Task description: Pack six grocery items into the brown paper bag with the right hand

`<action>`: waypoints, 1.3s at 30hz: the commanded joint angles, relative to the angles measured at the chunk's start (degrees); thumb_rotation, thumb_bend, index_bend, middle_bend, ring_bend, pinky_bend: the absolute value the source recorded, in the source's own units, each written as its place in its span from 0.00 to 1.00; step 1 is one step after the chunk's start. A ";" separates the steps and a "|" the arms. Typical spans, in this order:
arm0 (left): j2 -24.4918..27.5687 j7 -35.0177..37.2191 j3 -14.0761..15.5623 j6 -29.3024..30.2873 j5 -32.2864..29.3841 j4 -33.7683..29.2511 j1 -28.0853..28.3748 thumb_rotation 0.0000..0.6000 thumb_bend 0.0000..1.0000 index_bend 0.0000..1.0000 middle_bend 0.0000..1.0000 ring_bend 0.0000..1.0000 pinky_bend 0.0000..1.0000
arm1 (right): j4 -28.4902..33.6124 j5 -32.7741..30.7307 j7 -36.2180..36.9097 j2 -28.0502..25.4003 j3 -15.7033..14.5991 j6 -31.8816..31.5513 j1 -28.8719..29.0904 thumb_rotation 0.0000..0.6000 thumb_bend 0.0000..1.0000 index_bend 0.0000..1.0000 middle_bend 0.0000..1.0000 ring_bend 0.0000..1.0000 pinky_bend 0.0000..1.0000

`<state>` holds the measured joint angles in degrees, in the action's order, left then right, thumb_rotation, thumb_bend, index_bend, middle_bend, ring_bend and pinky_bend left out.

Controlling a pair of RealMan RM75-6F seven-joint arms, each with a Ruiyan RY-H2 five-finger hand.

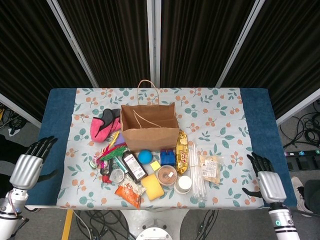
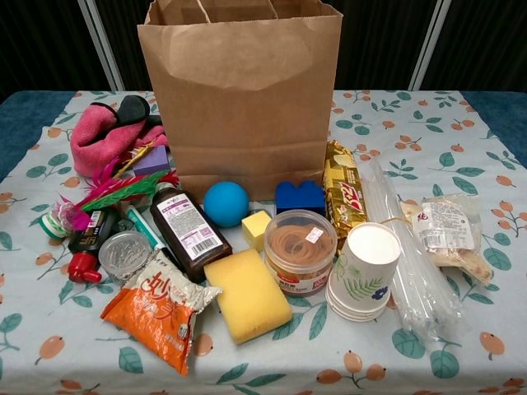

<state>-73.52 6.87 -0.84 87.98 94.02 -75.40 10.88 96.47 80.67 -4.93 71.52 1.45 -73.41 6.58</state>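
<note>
From the head view, the brown paper bag (image 1: 149, 125) is seen standing upright and open-topped near the middle of the worktop (image 1: 227, 112), on a flowered cloth, with the groceries crowded along its near side. The left hand (image 1: 31, 162) is held off the left edge of the worktop, fingers apart and nothing in it; the right hand (image 1: 266, 177) is held at the near right corner, likewise spread and empty, well apart from every item. From the chest view, where neither hand is shown, the bag (image 2: 244, 90) is seen at the back, with a blue ball (image 2: 226, 203) and a blue block (image 2: 300, 197) just in front of it. A gold snack packet (image 2: 343, 192) lies to the right of the block, a dark bottle (image 2: 188, 231) to the left of the ball. Nearer the camera are laid an orange packet (image 2: 158, 312), a yellow sponge (image 2: 247, 295), a tub of rubber bands (image 2: 300, 251) and a stack of paper cups (image 2: 365, 271).
</note>
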 commanded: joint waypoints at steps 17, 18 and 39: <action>-0.82 5.02 -0.82 -0.52 -1.08 4.54 0.99 1.00 0.14 0.15 0.20 0.15 0.23 | 3.99 -22.08 -18.02 10.41 4.91 12.84 12.54 1.00 0.00 0.00 0.00 0.00 0.00; -0.83 5.18 -0.83 -0.49 -1.16 4.66 0.96 1.00 0.14 0.15 0.20 0.15 0.23 | 3.69 -22.85 -18.58 10.96 4.90 12.94 12.94 1.00 0.00 0.00 0.00 0.00 0.00; -0.20 5.43 -0.55 0.20 -1.17 3.72 0.62 1.00 0.13 0.15 0.20 0.15 0.23 | 5.10 -20.41 -21.48 12.16 6.33 2.54 14.07 1.00 0.21 0.46 0.37 0.29 0.32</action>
<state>-73.81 12.29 -1.37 88.12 92.79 -71.54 11.48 98.87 57.45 -26.72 85.47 6.96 -67.88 21.14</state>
